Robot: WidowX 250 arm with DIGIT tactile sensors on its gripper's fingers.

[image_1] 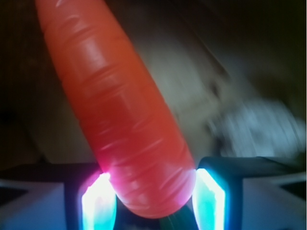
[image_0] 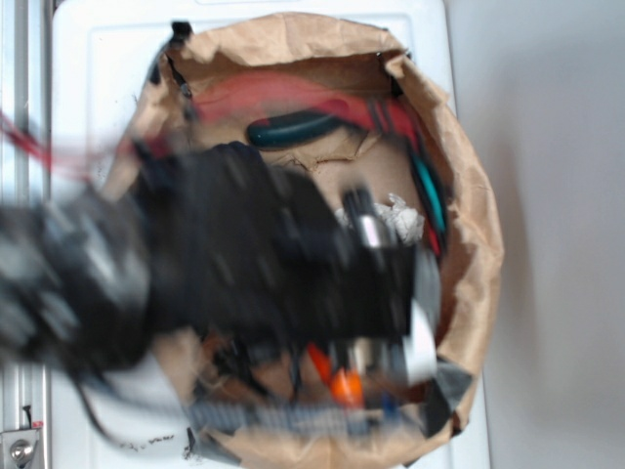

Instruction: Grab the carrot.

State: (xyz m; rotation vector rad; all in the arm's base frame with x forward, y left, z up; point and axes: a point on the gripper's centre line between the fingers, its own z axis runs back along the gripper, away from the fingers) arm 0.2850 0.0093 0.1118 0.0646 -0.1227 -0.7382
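In the wrist view the orange carrot [image_1: 129,120] fills the middle and tapers away to the upper left. Its thick end sits between my gripper [image_1: 153,196], and both glowing pads [image_1: 98,203] touch its sides. A bit of dark green stem [image_1: 178,223] shows below the thick end. In the exterior view the arm is motion-blurred over a brown paper bag [image_0: 480,225]. A small orange piece of the carrot [image_0: 344,388] shows under the gripper [image_0: 337,369] near the bag's front.
A dark green cucumber-shaped toy [image_0: 293,128] lies at the back of the bag beside red items [image_0: 283,96]. A crumpled white thing [image_0: 400,217] and a teal-handled tool [image_0: 430,195] lie at the right. The bag's walls stand all round.
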